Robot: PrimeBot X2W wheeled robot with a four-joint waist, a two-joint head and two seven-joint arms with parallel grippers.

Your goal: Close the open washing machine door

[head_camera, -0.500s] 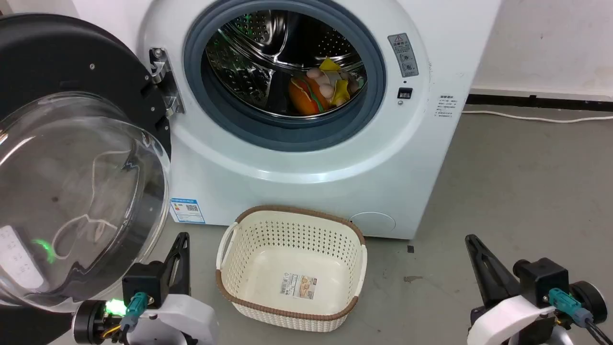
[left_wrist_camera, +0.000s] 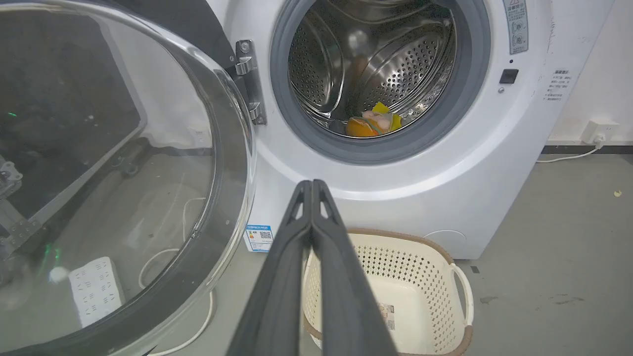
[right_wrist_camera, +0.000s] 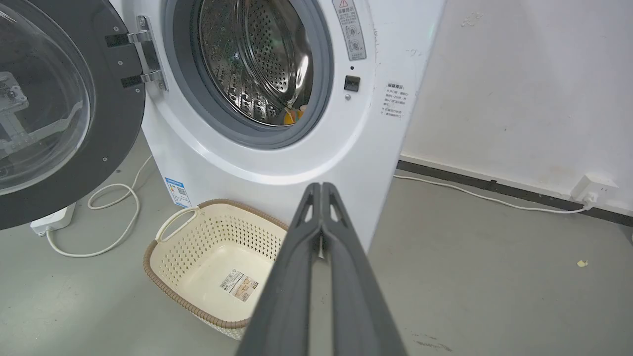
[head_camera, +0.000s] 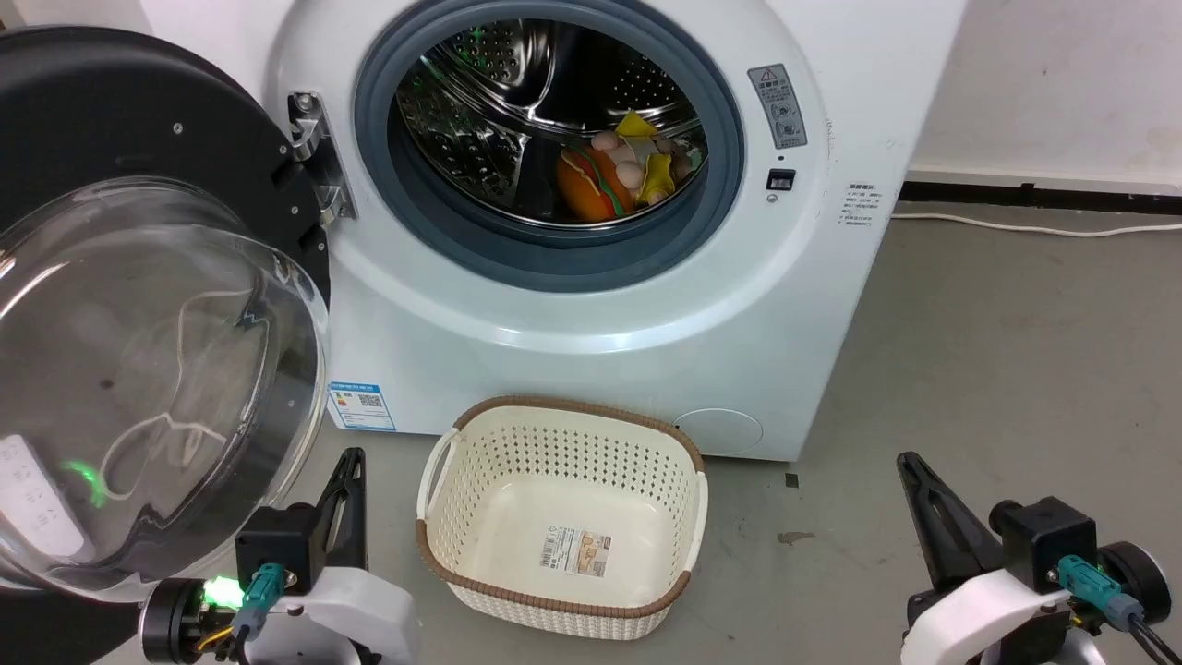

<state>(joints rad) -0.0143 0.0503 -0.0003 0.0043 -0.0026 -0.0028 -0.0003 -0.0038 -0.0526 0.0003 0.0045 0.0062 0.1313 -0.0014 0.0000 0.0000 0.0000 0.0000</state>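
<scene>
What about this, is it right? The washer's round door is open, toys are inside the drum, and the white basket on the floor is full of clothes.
Not quite. The basket has no clothes in it, just a sticker on its bottom, as the head view shows. The rest is right: the washing machine door is open and toys lie in the drum.

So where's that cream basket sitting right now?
In the head view the basket sits on the floor at lower centre, just in front of the washing machine, between the left gripper and the right gripper.
</scene>
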